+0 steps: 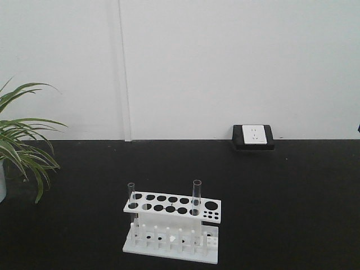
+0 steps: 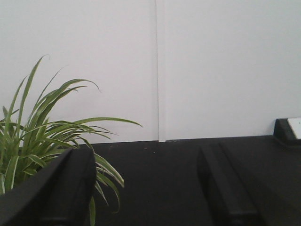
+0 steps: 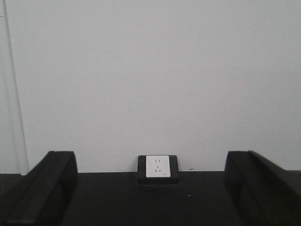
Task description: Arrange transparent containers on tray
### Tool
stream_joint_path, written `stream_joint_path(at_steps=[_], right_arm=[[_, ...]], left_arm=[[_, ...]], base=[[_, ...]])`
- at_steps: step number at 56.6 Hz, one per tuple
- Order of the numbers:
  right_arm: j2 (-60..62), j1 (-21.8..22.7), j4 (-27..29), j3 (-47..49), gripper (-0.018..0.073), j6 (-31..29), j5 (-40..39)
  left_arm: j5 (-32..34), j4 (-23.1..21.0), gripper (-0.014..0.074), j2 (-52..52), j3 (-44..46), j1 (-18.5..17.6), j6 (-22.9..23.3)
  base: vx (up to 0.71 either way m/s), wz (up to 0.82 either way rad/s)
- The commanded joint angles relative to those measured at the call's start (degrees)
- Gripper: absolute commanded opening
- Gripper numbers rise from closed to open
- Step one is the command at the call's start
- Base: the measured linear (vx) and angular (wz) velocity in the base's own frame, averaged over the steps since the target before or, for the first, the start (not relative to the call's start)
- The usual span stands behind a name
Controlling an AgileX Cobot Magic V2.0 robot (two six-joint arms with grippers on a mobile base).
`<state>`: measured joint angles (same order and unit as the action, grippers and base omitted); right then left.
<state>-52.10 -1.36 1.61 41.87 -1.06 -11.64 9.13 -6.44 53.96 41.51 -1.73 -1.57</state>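
Observation:
Two clear glass test tubes stand upright in a white rack with holes (image 1: 172, 228) near the front of the black table: one transparent container (image 1: 131, 203) at the rack's left end, the other transparent container (image 1: 196, 198) toward its right. The tray is this white rack. Neither gripper shows in the front view. In the left wrist view my left gripper (image 2: 148, 188) is open, its dark fingers (image 2: 70, 188) wide apart above the table with nothing between them. My right gripper (image 3: 148, 188) is open too, empty, facing the back wall.
A green potted plant (image 1: 19, 146) stands at the table's left edge, close to the left finger (image 2: 42, 141). A black block with a white socket (image 1: 253, 136) sits against the white back wall, straight ahead of the right gripper (image 3: 158, 169).

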Motion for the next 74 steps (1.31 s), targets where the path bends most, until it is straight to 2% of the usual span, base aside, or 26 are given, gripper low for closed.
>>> stream_joint_path(at_steps=[1, 8, 15, 23, 30, 35, 41, 47, 65, 74], right_arm=[[-0.25, 0.12, -0.63, 2.02, 0.0681, 0.71, -4.87], [-2.3, 0.01, -2.85, 1.82, 0.064, 1.06, -4.77], [-4.72, -0.78, -3.75, 1.82, 0.0592, 1.06, -5.13], [-7.77, -4.78, -5.93, 1.82, 0.055, 1.06, -6.83], [-10.35, -8.82, -9.99, 1.82, 0.054, 1.06, -7.03], [-12.57, -11.04, -11.08, 1.82, 0.054, 1.06, -6.98], [-15.28, -13.27, -11.34, 1.82, 0.054, 1.06, -7.48], [-17.92, -14.73, -11.47, 1.82, 0.054, 1.06, -8.58], [-23.38, -15.28, -12.84, 1.82, 0.054, 1.06, -15.71], [-25.14, -15.28, -12.9, 1.82, 0.054, 1.06, -24.03]], left_arm=[[6.24, 0.02, 0.0578, -0.43, 2.08, 0.0, 2.36], [8.11, 6.44, 0.0576, -0.43, 0.49, -0.26, 1.57], [14.08, 15.46, 0.0576, -0.43, -4.26, -2.15, 3.76], [23.83, 25.0, 0.0576, 1.65, -12.39, -4.27, 11.67], [32.66, 30.56, 0.0576, 7.93, -17.39, -5.35, 20.01], [39.25, 32.58, 0.0576, 13.71, -17.71, -5.74, 23.0], [47.3, 33.12, 0.0576, 21.99, -16.24, -5.74, 24.53], [50.89, 32.93, 0.0576, 30.65, -12.05, -5.74, 24.53], [49.22, 33.66, 0.0576, 50.29, 7.72, -7.27, 25.16], [47.38, 37.46, 0.0576, 56.65, 16.35, -9.21, 25.99]], base=[[0.0, 0.0], [0.0, 0.0], [0.0, 0.0], [0.0, 0.0], [0.0, 0.0], [0.0, 0.0], [0.0, 0.0], [0.0, 0.0], [0.0, 0.0], [0.0, 0.0]])
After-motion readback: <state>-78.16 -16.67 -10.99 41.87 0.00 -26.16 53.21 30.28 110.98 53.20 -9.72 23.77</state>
